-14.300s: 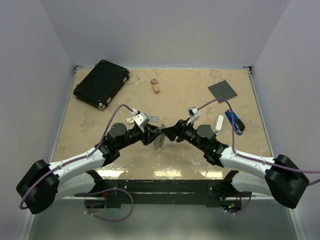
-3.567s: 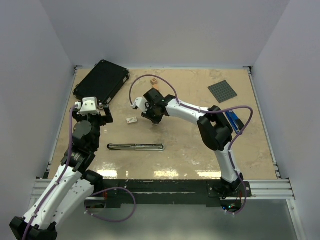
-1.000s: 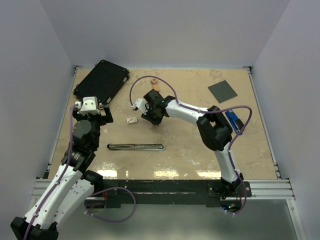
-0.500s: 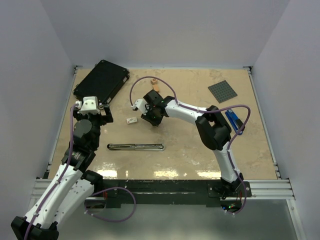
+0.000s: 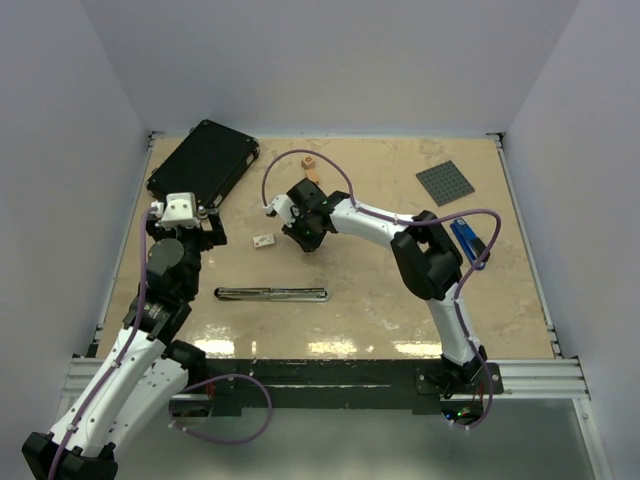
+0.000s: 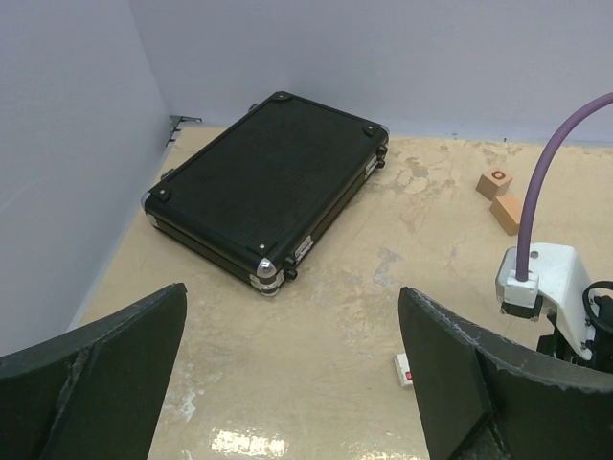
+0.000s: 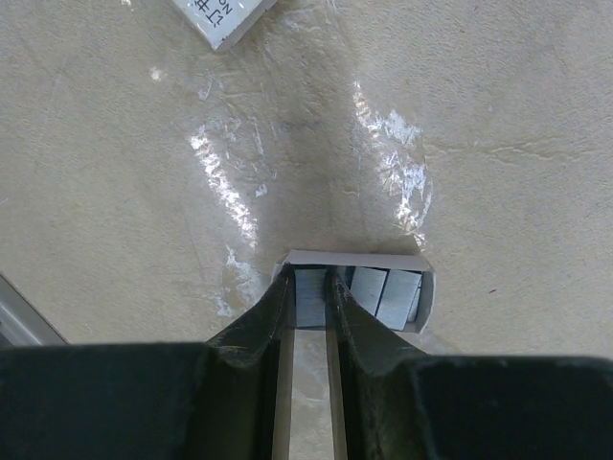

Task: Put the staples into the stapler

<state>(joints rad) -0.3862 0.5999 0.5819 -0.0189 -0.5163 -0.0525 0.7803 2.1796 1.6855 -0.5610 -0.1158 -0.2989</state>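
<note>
The stapler (image 5: 272, 294) lies opened out flat, a long silver strip on the table's near middle. The staples (image 7: 310, 297) are small grey blocks in a little white open box (image 7: 359, 259). My right gripper (image 7: 311, 287) reaches into that box, and its two fingers press the sides of the leftmost block. Two more blocks (image 7: 385, 295) lie beside it. In the top view the right gripper (image 5: 308, 243) points down at the table's centre. My left gripper (image 6: 297, 383) hovers wide open at the left, holding nothing, seen from above as the left gripper (image 5: 182, 228).
A black case (image 5: 203, 167) lies at the back left. A small white labelled box (image 5: 264, 240) sits left of the right gripper. Wooden blocks (image 5: 311, 170) are behind it. A grey plate (image 5: 445, 183) and a blue stapler (image 5: 465, 240) are at the right.
The right gripper's fingers have narrowed onto the staple block in the box. Both arms have moved a lot.
</note>
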